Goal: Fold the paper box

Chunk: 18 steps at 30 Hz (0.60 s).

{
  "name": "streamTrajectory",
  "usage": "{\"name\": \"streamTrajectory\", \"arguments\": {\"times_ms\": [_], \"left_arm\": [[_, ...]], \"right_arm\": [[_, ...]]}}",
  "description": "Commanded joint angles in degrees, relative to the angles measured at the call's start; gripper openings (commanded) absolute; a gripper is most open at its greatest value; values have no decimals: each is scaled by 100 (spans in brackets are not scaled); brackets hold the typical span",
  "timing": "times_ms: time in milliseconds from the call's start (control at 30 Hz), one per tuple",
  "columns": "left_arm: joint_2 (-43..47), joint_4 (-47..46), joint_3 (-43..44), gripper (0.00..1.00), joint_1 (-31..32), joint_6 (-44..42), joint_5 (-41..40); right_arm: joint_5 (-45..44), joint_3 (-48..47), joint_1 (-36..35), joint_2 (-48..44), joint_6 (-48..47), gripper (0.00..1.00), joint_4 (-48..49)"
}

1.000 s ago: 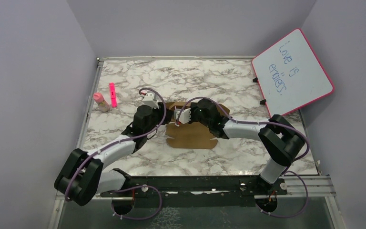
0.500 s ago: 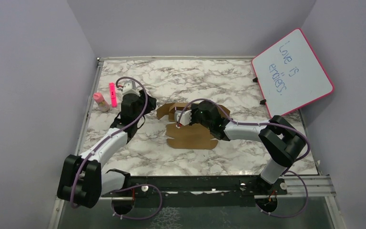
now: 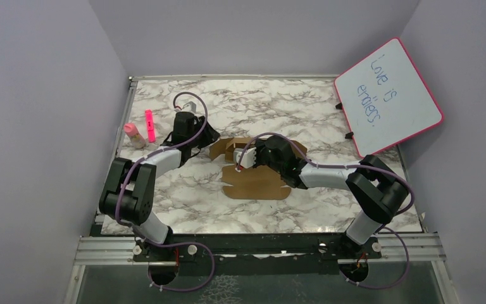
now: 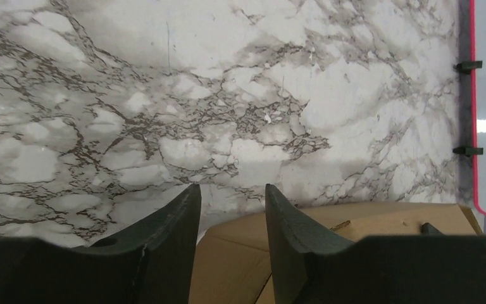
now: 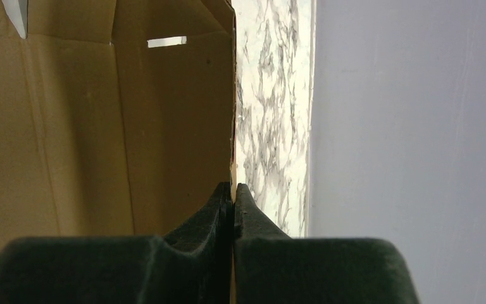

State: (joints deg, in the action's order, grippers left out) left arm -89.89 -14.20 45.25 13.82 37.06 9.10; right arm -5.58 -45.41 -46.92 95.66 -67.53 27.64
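- Paper box [image 3: 256, 180], plain brown and unprinted: one wall is clamped between the right gripper's [image 5: 233, 190] jaws.
- Left gripper [image 4: 228, 206]: jaws released and empty, box edge near their tips.
- Whiteboard [image 3: 389, 95] reads "Love is"; the last word is unclear.

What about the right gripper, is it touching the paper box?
Touching. The right wrist view shows the right gripper pinched shut on the thin edge of the paper box wall.

Plain brown box [image 3: 256, 182]. Table [image 3: 278, 107]: white marble, grey veins. Whiteboard [image 3: 387, 95]: pink frame, blue handwriting. Bright pink marker [image 3: 150, 125] by the table's left edge, beside a pink-capped bottle [image 3: 133, 135]. Arms [image 3: 329, 176] white and black.
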Motion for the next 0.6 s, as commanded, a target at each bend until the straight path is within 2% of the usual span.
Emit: {"name": "streamTrajectory", "arguments": {"times_ms": [0, 267, 567], "left_arm": [[-298, -267, 123, 39, -38, 96, 859], [-267, -450, -239, 28, 66, 258, 1358], [146, -480, -491, 27, 378, 292, 1367]], "right_arm": [[-153, 97, -46, -129, 38, 6, 166], [-408, 100, -43, 75, -20, 6, 383], [-487, 217, -46, 114, -127, 6, 664]]}}
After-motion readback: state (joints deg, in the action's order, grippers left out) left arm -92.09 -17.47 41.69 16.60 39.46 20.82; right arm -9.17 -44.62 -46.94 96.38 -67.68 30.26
